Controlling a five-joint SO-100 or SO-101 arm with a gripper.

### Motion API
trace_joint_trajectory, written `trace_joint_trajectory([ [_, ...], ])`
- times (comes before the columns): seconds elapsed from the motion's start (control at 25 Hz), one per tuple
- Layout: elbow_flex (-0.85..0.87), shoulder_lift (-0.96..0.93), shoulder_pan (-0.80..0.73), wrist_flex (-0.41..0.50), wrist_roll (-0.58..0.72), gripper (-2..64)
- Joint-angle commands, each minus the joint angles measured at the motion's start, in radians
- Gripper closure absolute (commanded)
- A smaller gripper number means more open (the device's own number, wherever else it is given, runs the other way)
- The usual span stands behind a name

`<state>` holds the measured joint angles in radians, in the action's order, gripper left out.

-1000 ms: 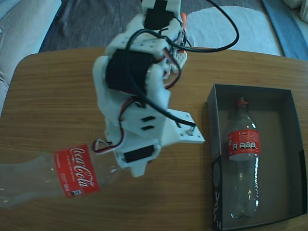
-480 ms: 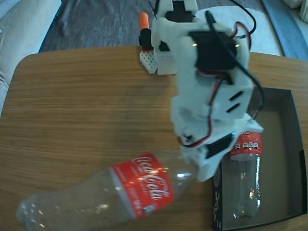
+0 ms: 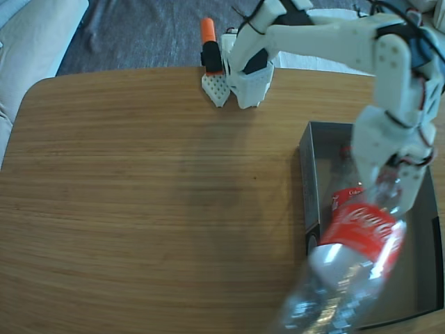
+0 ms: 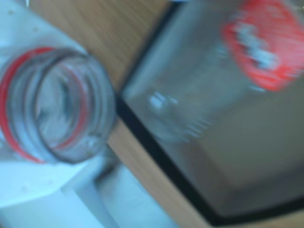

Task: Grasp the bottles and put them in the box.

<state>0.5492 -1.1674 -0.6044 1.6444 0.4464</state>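
Observation:
My gripper point(image 3: 396, 189) is shut on the neck of a clear Coca-Cola bottle point(image 3: 358, 240) with a red label, which hangs tilted over the box point(image 3: 311, 203) at the right of the table. A second bottle lies inside the box; only its red cap point(image 3: 345, 149) and a strip of label show past the arm. In the blurred wrist view the held bottle's open mouth point(image 4: 53, 110) with a red ring sits against a white finger point(image 4: 28, 183). There the lying bottle point(image 4: 199, 95) rests on the box's grey floor, inside its dark wall point(image 4: 156, 159).
The arm's white base point(image 3: 250, 73) stands at the table's far edge, beside an orange-topped part point(image 3: 208, 38) and a white perforated piece point(image 3: 217, 88). The wooden table point(image 3: 139, 195) stretches to the left. Dark carpet and pale cushions lie beyond the far edge.
The arm has swung from the table's front left to the right, carrying the bottle from above the wood to over the box. The bottle in the box has not moved.

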Motion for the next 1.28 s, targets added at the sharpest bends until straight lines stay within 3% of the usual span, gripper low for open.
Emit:
trace_joint_trajectory([
  [0.0,-0.054,-0.015,-0.11,0.034,-0.003,61.4],
  [0.76,0.101,0.011,-0.517,0.041,0.003,61.4],
  [1.0,0.167,0.021,-0.549,0.028,0.098,61.4],
  [1.24,0.072,0.153,-0.528,0.032,0.098,61.4],
])
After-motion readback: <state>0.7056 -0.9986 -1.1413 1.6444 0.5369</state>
